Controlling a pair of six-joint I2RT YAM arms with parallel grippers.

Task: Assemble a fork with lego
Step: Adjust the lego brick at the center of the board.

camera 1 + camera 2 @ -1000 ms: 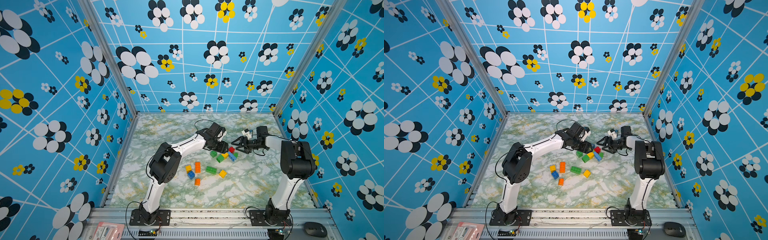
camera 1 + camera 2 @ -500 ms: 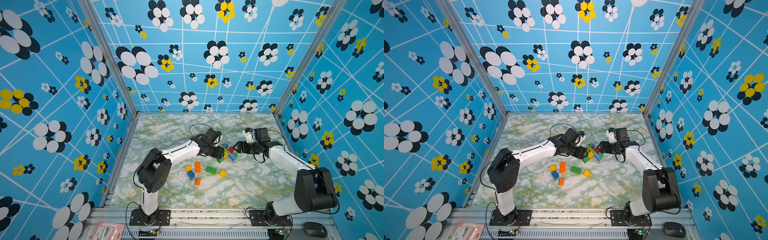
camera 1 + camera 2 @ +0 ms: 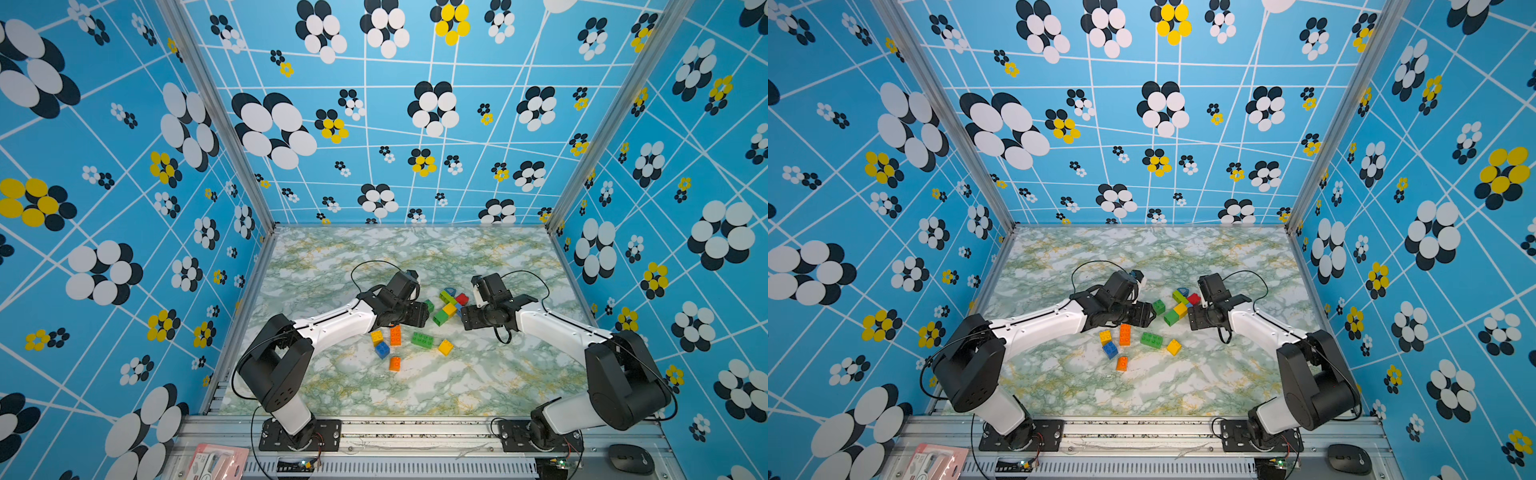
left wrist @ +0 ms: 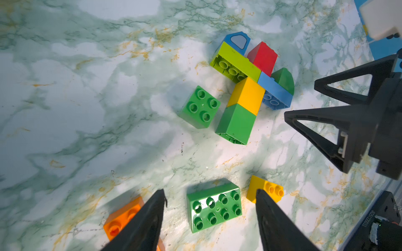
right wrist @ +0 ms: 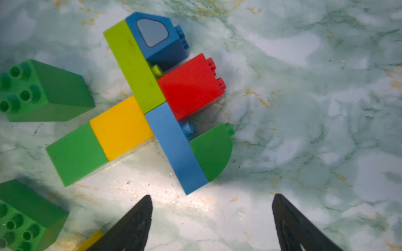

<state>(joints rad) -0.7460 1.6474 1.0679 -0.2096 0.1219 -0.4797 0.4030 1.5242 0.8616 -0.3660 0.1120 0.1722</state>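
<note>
- Marbled green-and-white surface (image 3: 415, 386) makes the floor of a booth walled in blue flower-print panels (image 3: 124, 166). The left arm (image 3: 332, 328) and right arm (image 3: 552, 328) reach in from the lower edge of the frame toward its middle.
- The lego fork (image 3: 449, 304) lies flat on its side just right of the frame's middle in both top views, between the two arms.
- Its handle (image 5: 97, 139) is a green and a yellow brick. A lime and a blue oblong make the crossbar (image 5: 152, 104), and a dark blue, a red and a rounded green brick make the prongs (image 5: 189, 87). It looks all but finished, and lying flat keeps it steady.
- The left jaws stand open and hold nothing. In the left wrist view a green oblong brick (image 4: 214, 206) sits on the surface between the tips, untouched, perhaps the next piece to be picked up.
- The right jaws are spread wide and empty. Their tips stop short of the blue end of the crossbar, so the fork rests free.
- A green square brick (image 4: 201, 106) sits just beside the handle. Spare orange, yellow and blue bricks (image 3: 388, 345) lie scattered lower in the frame, apparently unused.
</note>
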